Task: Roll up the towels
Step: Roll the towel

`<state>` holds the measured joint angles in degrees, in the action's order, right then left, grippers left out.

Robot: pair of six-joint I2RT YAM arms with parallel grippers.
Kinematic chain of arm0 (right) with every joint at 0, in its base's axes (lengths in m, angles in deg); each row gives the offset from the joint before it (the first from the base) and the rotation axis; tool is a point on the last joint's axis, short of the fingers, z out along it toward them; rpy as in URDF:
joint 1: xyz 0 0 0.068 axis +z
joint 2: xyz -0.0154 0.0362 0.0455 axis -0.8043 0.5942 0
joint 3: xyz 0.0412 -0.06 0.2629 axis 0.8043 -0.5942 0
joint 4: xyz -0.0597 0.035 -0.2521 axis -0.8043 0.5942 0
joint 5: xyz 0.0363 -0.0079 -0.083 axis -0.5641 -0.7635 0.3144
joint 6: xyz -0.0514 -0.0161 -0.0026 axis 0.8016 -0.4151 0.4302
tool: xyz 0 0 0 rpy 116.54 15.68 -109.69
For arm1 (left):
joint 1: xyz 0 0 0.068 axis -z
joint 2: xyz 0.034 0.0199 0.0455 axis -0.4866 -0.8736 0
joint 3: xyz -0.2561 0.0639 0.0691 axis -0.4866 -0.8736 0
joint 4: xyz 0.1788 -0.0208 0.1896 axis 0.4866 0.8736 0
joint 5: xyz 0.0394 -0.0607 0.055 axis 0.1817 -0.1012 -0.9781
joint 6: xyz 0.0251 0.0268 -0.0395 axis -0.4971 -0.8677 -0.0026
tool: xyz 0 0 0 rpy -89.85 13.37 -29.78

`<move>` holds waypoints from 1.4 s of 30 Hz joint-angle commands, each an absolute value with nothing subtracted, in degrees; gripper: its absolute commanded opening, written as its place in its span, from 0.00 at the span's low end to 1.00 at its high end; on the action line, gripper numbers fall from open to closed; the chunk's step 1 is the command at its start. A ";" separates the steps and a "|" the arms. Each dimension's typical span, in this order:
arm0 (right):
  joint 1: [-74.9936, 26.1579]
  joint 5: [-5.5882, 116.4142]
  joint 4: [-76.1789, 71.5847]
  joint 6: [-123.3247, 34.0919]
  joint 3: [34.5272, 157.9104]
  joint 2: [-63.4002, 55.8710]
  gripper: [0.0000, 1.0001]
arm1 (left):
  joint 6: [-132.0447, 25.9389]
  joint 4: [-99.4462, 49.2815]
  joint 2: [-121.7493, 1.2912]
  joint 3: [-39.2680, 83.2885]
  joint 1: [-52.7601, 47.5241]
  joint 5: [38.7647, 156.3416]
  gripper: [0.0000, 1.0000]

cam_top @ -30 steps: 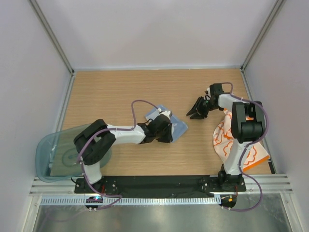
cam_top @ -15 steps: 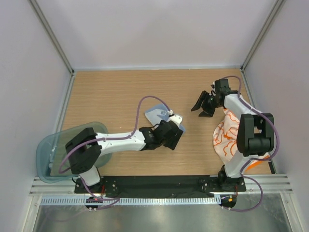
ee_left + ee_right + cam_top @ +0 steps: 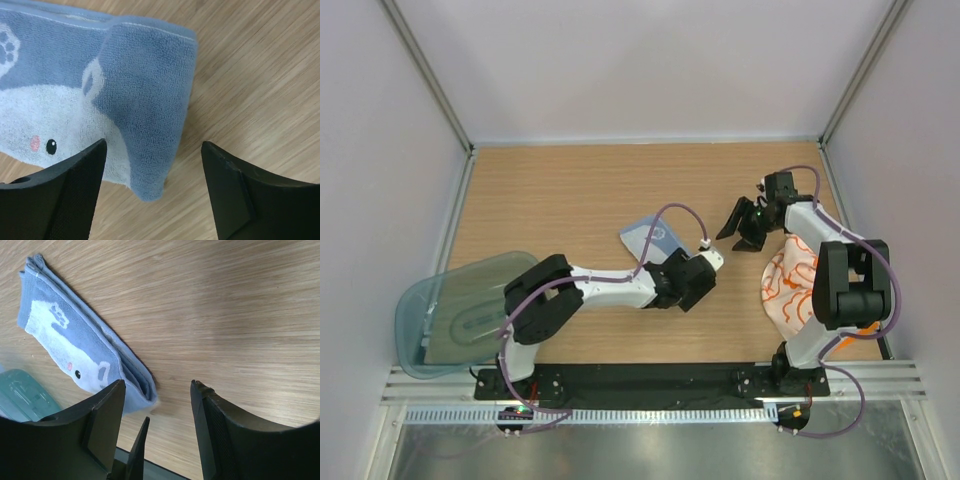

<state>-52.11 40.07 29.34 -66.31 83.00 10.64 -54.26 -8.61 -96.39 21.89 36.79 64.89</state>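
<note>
A pale blue towel (image 3: pixel 648 238) with a white animal face lies folded near the table's middle. In the left wrist view the blue towel (image 3: pixel 140 100) has one corner doubled over, just ahead of my fingers. My left gripper (image 3: pixel 693 283) is open over the towel's right end, which lies between its fingers (image 3: pixel 75 190). My right gripper (image 3: pixel 740 228) is open and empty further right, above bare wood. Its wrist view shows the blue towel (image 3: pixel 85 352) as a layered strip. An orange and white towel (image 3: pixel 792 285) lies crumpled at the right, partly under the right arm.
A translucent blue-green tray (image 3: pixel 440 315) sits at the near left edge, and the tray (image 3: pixel 22 395) also shows in the right wrist view. White walls and metal posts enclose the wooden table (image 3: pixel 570 190). A purple cable (image 3: pixel 670 215) loops over the blue towel.
My left gripper opened and let go of the blue towel; the towel now lies narrower. My right gripper opened wider and drew back slightly to the right.
</note>
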 commanded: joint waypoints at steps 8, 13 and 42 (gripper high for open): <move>-52.05 38.18 28.31 -65.57 82.11 7.70 0.62 | -52.94 -4.53 -99.34 21.03 35.04 70.21 0.35; -52.05 37.74 27.69 -65.93 80.44 6.65 0.62 | -50.58 -2.94 -101.02 21.38 33.47 73.37 0.05; -42.39 37.64 15.48 -71.37 65.41 -13.66 0.70 | 11.27 -44.32 -100.13 13.66 8.33 137.45 0.00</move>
<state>-45.21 34.04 18.87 -69.94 65.91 -15.29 1.17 -31.75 -98.47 15.42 9.45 130.59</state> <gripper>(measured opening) 0.700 0.022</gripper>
